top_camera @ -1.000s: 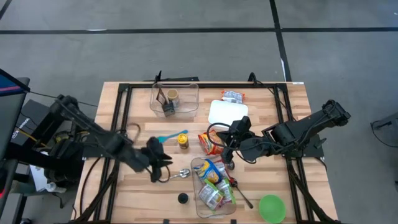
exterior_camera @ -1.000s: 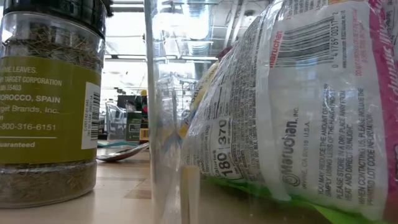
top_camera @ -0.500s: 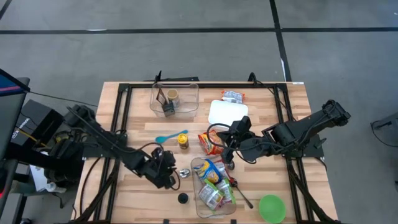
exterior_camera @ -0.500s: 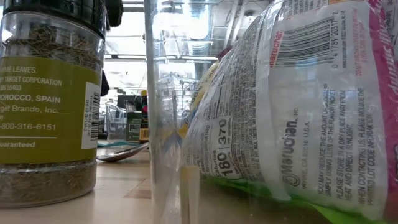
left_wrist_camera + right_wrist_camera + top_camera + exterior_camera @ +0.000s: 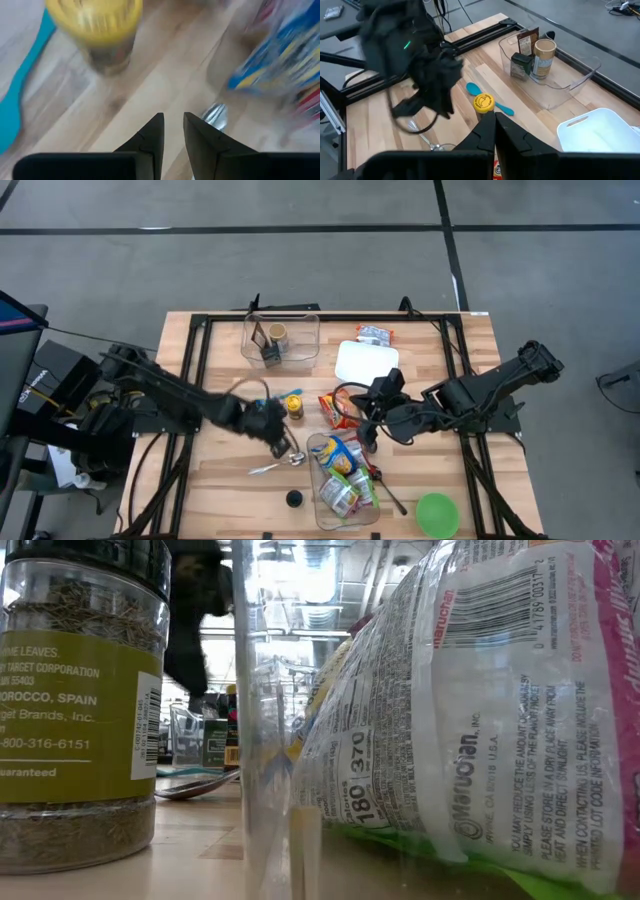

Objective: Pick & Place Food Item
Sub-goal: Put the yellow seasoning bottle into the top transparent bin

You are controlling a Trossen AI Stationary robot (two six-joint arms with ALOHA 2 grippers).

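My left gripper [image 5: 280, 438] hangs empty over the wood between a yellow-lidded jar [image 5: 293, 406] and a metal spoon [image 5: 272, 467]; its fingers [image 5: 173, 125] stand a narrow gap apart. The jar [image 5: 97, 25] and the spoon's bowl [image 5: 216, 115] rest on the table. A clear bin [image 5: 322, 495] by the near edge holds several food packets [image 5: 340, 465]. A red snack bag [image 5: 333, 410] lies flat on the table. My right gripper [image 5: 365, 425] waits shut beside that bag, its fingertips [image 5: 495, 120] closed on nothing.
A second clear bin [image 5: 281, 338] with jars stands at the far side, beside a white tray [image 5: 367, 360] and an orange packet [image 5: 375, 335]. A teal spoon [image 5: 266, 400], a black-lidded spice jar [image 5: 293, 499] and a green bowl [image 5: 437, 515] lie around. Black rails [image 5: 195, 380] frame the table.
My left gripper has swung toward the table's right edge, then toward the far edge, ending close to the yellow-lidded jar. The metal spoon's handle, earlier under the gripper, now shows on the table.
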